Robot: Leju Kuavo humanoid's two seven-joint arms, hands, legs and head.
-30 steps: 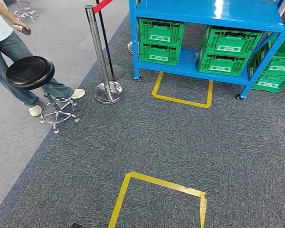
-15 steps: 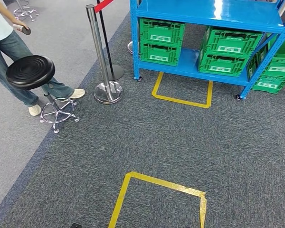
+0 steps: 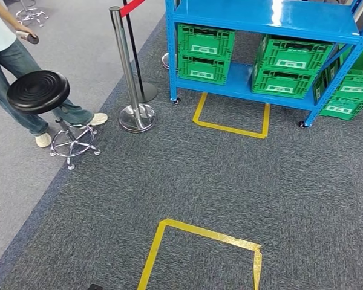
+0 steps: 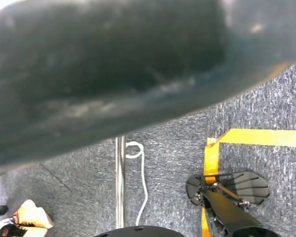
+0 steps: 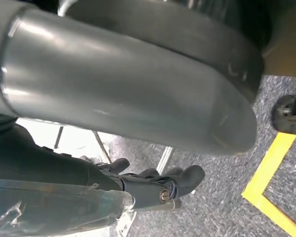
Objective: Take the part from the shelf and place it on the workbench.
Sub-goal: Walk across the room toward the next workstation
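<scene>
Blue shelf (image 3: 271, 18) holds green crates (image 3: 204, 51) on its lower tier. Right hand (image 5: 154, 185) hangs over the carpet, fingers (image 5: 189, 175) loosely curled, holding nothing. Left hand's state cannot be told.

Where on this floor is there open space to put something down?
Bare carpet lies inside the near yellow tape square and between it and the far tape outline before the blue shelf. It is crowded left, around the stool, person and barrier post.

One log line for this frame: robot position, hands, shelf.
phase: facing blue metal shelf across carpet | green plastic crates on lower tier | right hand: empty | part: unidentified
</scene>
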